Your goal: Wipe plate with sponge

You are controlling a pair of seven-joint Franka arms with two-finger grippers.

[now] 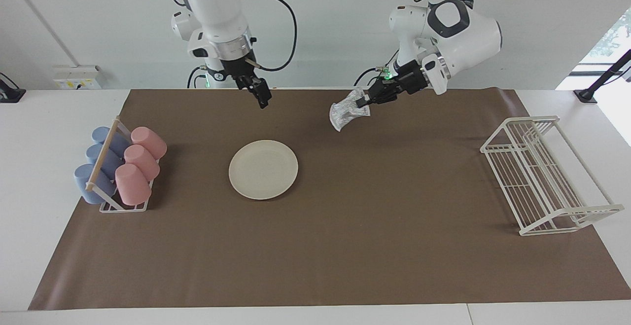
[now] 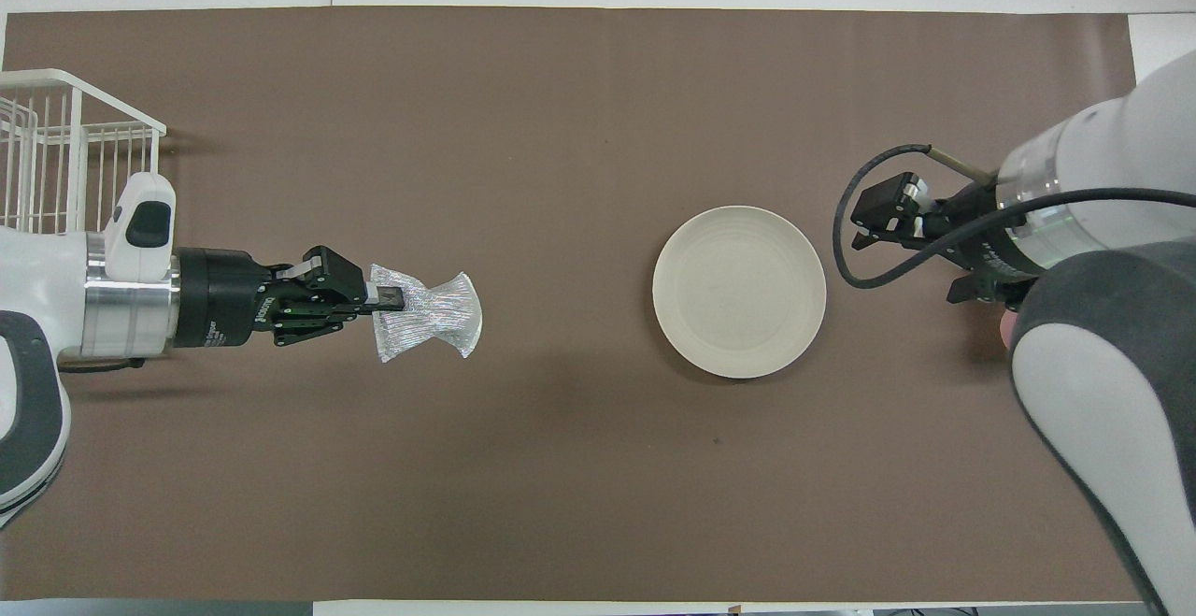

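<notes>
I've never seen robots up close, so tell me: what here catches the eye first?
A crinkly silver sponge dangles in the air over the brown mat, pinched in the left gripper. A cream plate lies bare on the mat, with the right gripper hanging empty, fingers apart, above the mat nearby. Pink and blue cups fill a rack at the right arm's end.
</notes>
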